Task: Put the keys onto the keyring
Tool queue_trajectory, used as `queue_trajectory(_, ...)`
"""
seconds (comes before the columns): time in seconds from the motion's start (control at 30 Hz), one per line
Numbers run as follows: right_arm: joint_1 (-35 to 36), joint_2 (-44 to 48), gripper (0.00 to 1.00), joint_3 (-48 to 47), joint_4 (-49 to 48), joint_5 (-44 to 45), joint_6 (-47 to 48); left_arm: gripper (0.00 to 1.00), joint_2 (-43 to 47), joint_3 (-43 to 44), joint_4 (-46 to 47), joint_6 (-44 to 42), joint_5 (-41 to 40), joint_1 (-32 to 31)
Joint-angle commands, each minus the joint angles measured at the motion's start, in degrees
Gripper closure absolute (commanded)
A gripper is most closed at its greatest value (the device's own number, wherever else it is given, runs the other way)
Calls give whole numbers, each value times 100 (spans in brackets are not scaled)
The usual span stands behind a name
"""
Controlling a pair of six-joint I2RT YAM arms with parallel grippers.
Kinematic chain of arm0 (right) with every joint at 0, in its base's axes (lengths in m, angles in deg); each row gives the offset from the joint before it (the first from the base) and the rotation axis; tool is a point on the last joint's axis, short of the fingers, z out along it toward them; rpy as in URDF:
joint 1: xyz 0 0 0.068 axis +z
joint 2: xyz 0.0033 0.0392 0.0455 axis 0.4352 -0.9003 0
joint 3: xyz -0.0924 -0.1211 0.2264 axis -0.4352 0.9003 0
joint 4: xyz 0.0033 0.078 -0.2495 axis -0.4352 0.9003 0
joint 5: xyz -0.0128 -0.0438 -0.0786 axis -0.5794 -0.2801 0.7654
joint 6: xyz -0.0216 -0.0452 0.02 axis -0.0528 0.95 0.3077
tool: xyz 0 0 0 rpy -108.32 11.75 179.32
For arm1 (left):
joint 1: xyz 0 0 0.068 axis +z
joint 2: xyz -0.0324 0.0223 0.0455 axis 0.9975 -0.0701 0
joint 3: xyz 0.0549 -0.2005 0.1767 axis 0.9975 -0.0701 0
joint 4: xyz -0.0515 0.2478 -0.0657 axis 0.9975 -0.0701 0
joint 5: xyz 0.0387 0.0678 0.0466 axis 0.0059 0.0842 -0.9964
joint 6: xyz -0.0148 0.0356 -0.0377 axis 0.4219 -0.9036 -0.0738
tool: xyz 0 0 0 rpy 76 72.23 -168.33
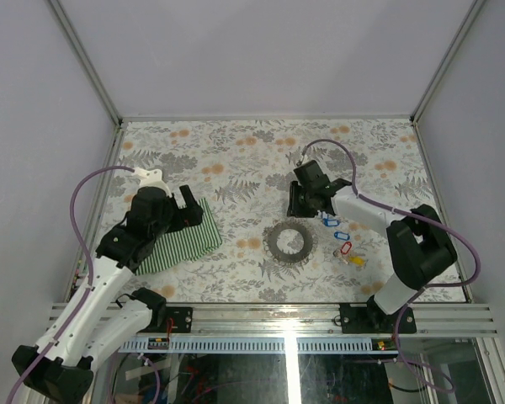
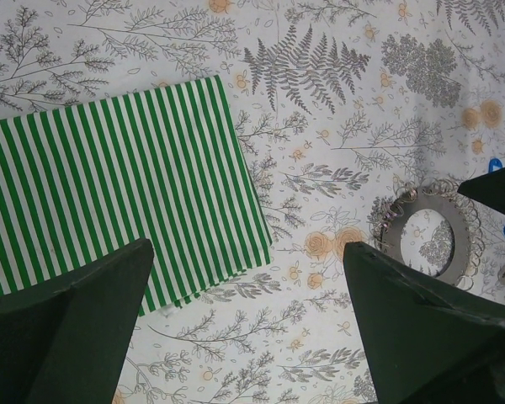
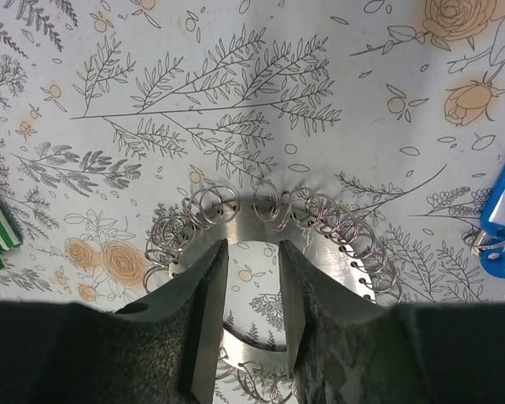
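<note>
One keyring (image 1: 272, 243), four keys (image 1: 346, 247) — left gripper (image 2: 246, 251) wide apart, right gripper (image 3: 252, 246) narrowly apart.

The keyring (image 1: 273, 242) lies between cloth (image 1: 181, 240), left, and keys (image 1: 346, 248), right.

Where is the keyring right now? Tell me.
In the top view the keyring lies right of centre, between the green striped cloth on its left and the keys on its right, with the right tool over it.

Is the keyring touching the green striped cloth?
Apart. The left wrist view shows a wide strip of bare flowered table between the keyring and the cloth.
</note>
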Motion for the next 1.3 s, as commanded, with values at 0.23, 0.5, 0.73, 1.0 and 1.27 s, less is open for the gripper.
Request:
queue_trajectory(0.23,-8,-655,63,-495,-79,142,60,0,-219,7,264,-70,28,-42)
queue_trajectory(0.5,-8,-773,64,-488,-96,238,125,0,-276,5,268,-56,-14,-42)
queue_trajectory(0.73,-16,-941,66,-592,-110,161,142,0,-302,8,259,-66,-2,-46)
queue_trajectory(1.0,-17,-943,78,-576,-169,72,195,0,-309,12,252,-57,-17,-42)
queue_trajectory(1.27,-17,-764,99,-486,-325,12,311,1,-285,15,241,-44,-50,-43)
